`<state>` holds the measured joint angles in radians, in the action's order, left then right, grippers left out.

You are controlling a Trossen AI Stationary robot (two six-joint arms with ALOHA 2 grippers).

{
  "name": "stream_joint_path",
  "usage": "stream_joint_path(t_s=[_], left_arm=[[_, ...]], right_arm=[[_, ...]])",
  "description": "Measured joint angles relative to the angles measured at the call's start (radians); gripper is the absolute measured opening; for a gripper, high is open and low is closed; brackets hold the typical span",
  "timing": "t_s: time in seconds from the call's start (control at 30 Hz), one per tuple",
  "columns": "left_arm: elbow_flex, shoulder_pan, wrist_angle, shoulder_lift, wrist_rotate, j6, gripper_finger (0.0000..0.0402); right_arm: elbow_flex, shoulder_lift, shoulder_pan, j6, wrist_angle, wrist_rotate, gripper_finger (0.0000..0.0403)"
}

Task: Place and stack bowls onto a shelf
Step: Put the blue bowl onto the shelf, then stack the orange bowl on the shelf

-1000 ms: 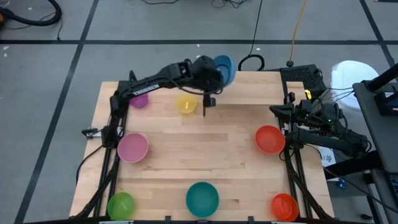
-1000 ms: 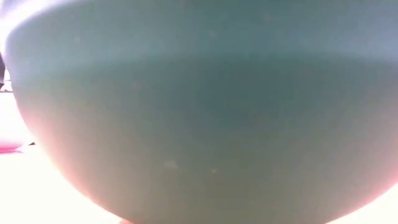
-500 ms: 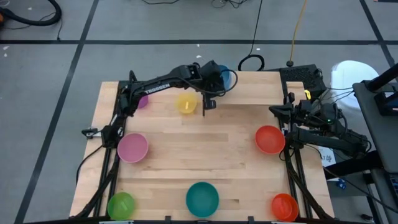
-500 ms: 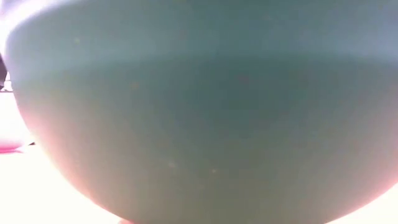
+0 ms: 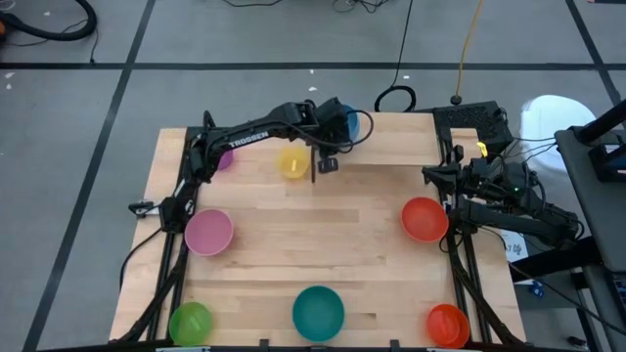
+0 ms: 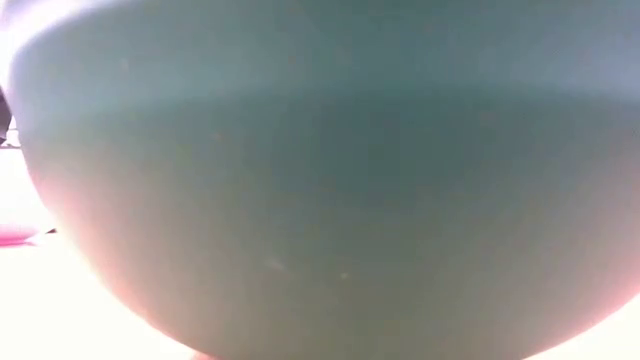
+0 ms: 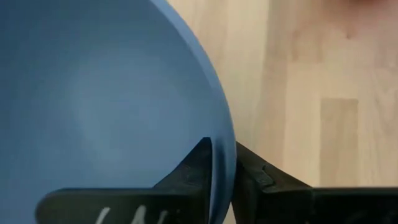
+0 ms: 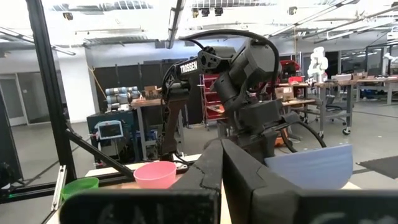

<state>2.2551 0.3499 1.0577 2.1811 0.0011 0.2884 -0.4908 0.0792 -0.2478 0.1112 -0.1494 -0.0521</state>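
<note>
Left hand clamps the rim of the blue bowl: one finger inside the wall, one outside, wood grain right behind it in the left wrist view.

Change over the last second: the bowl has dropped from a raised, tilted pose near the top edge of the high view to mostly tucked under the wrist at upper centre. In the last half second there's almost no movement, so I read this as settling onto the board, not travelling. Can't tell from above whether that spot is the shelf or just counter; the wood looks the same and I can't make out an edge.

Meaning for the task: first big bowl is about placed, release not yet done.

Right hand is parked at the right edge of the high view, fingers pressed together, nothing in them, beside the red-orange bowl.

Still out on the counter:
- yellow bowl, just left of the working wrist
- purple bowl, upper left
- pink bowl, left side
- green bowl, lower left
- teal bowl, bottom centre, blocking the whole low view
- orange bowl, lower right
</note>
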Motion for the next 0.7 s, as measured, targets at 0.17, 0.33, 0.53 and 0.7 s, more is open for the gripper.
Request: stream_joint_path(t_s=[0.17, 0.33, 0.53, 0.7], left_arm=[[0.0, -0.009, -0.005, 0.0, -0.037, -0.011, 0.0069], [0.033, -0.025, 0.0, -0.002, -0.038, -0.034, 0.0083], [0.102, -0.048, 0.002, -0.004, -0.041, -0.036, 0.0085], [0.098, -0.061, 0.018, -0.067, -0.114, -0.02, 0.0085]], right_arm=[[0.0, 0.0, 0.0, 0.0, 0.0, 0.0, 0.0], [0.0, 0.0, 0.0, 0.0, 0.0, 0.0, 0.0], [0.0, 0.0, 0.0, 0.0, -0.001, 0.0, 0.0], [0.0, 0.0, 0.0, 0.0, -0.001, 0.0, 0.0]])
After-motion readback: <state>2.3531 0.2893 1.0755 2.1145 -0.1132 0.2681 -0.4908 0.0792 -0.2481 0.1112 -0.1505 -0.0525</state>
